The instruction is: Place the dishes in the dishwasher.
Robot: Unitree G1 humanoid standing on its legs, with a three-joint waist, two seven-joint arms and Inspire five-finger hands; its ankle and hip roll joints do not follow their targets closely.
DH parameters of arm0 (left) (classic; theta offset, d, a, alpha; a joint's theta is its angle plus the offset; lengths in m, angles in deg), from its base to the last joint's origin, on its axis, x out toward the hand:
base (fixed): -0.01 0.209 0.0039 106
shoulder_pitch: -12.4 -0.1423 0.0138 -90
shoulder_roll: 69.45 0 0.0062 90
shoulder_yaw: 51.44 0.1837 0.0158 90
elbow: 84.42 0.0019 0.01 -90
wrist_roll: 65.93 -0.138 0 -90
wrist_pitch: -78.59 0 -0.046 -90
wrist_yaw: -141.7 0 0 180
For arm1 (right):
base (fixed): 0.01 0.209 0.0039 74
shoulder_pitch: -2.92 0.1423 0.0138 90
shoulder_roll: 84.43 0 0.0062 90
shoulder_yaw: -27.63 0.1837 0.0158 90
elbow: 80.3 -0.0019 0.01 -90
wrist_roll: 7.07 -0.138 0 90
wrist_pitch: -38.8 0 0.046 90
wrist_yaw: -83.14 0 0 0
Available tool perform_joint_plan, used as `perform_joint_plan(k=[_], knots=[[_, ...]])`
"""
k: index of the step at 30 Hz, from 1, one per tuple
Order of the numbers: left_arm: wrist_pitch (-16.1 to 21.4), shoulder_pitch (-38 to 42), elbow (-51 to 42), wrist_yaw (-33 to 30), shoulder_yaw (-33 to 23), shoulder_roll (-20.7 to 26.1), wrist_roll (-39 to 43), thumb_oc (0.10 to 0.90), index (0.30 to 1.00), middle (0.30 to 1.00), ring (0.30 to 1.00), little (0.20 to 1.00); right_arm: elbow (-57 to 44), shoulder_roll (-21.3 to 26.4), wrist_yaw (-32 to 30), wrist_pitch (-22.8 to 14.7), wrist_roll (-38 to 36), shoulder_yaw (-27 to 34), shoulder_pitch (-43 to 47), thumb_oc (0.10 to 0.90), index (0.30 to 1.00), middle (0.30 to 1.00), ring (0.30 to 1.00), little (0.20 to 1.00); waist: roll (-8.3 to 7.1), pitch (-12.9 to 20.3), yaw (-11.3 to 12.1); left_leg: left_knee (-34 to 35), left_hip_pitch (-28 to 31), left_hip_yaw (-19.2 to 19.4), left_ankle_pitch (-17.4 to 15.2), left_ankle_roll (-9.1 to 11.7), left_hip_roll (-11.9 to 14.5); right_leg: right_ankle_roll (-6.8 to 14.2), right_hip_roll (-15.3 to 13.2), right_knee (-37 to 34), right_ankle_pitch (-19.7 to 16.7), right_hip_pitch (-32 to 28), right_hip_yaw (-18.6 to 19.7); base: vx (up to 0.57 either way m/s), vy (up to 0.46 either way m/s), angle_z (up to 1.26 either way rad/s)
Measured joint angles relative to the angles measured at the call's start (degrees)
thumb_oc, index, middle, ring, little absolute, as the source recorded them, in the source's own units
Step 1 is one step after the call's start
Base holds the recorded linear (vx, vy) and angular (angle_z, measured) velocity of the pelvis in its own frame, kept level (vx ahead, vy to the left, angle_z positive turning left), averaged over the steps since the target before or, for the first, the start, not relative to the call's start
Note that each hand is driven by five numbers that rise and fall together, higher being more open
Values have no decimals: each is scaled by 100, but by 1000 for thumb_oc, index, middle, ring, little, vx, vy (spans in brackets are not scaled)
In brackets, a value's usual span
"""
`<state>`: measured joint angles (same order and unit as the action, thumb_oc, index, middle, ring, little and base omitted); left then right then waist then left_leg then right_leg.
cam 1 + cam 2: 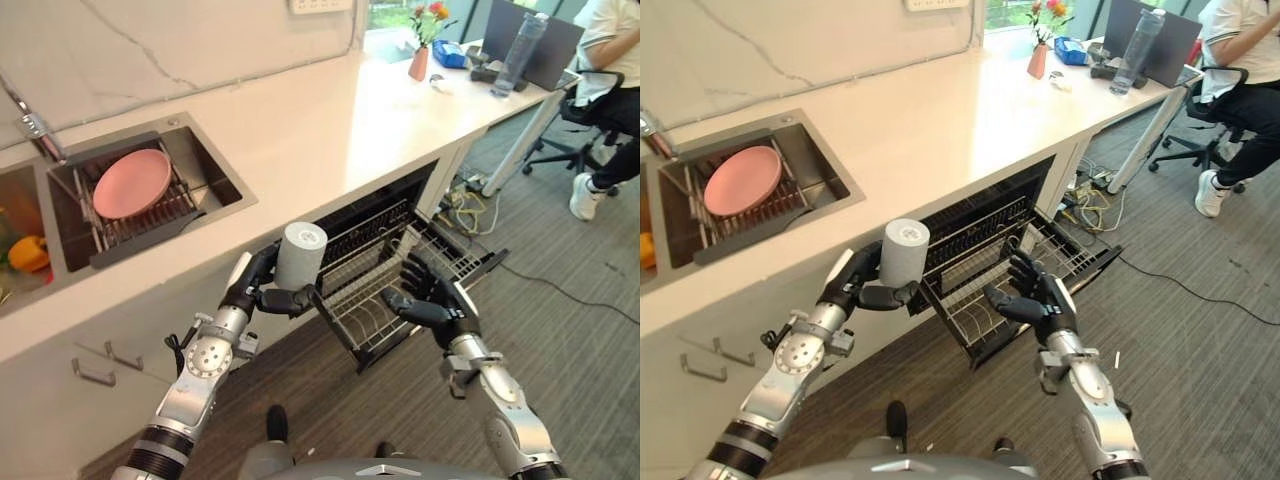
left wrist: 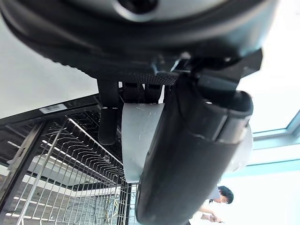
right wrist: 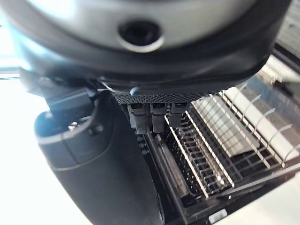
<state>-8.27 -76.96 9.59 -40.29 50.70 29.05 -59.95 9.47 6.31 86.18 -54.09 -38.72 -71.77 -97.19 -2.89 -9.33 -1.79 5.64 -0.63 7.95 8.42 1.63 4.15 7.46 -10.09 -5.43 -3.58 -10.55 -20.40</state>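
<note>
My left hand is shut on a pale grey cup, held upright just in front of the counter edge, left of the pulled-out dishwasher rack. The cup sits between that hand's thumb and fingers, with the wire rack beyond it. My right hand is open at the rack's right front corner, its fingers in the air above the rack. A pink plate lies on a drying rack in the sink.
The dishwasher door hangs open over the floor. A yellow pepper sits in the left basin. A flower vase and a bottle stand far along the counter. A seated person and floor cables are at right.
</note>
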Motion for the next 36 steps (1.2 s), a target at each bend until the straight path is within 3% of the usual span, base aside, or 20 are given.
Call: perform_joint_plan(k=[4, 11, 20, 36], knots=[[-4, 44, -36, 80, 131, 42, -129, 400, 300, 300, 300, 300, -239, -148, 306, 49, -290, -375, -88, 800, 900, 900, 900, 900, -127, 103, -2, -13, 166, 145, -135, -24, -16, 74, -77, 28, -45, -58, 47, 20, 53, -14], [-34, 87, -31, 53, 327, 27, -493, 400, 300, 300, 300, 300, -400, -62, 326, 164, -899, -593, 109, 800, 900, 900, 900, 900, -169, 143, -30, 3, 279, 454, -193, 81, 27, 100, -77, -15, 28, -9, 217, 14, 19, -24], [-93, 247, -26, -315, 811, -107, -1120, 400, 300, 300, 300, 300, -396, -74, -115, 164, -1075, -1018, 206, 800, 900, 900, 900, 900, 57, 513, -21, 5, 265, 525, -158, 146, 163, 56, 22, -38, 86, 69, 236, 15, 6, -5], [-148, 543, 41, -860, 1198, -247, -1223, 400, 300, 300, 300, 300, -334, -143, -807, 176, -1120, -1395, 637, 800, 900, 900, 900, 900, 66, 576, -1, 5, 235, 456, -123, 167, 162, 7, 36, -19, 58, 42, 162, 0, -1, 1]])
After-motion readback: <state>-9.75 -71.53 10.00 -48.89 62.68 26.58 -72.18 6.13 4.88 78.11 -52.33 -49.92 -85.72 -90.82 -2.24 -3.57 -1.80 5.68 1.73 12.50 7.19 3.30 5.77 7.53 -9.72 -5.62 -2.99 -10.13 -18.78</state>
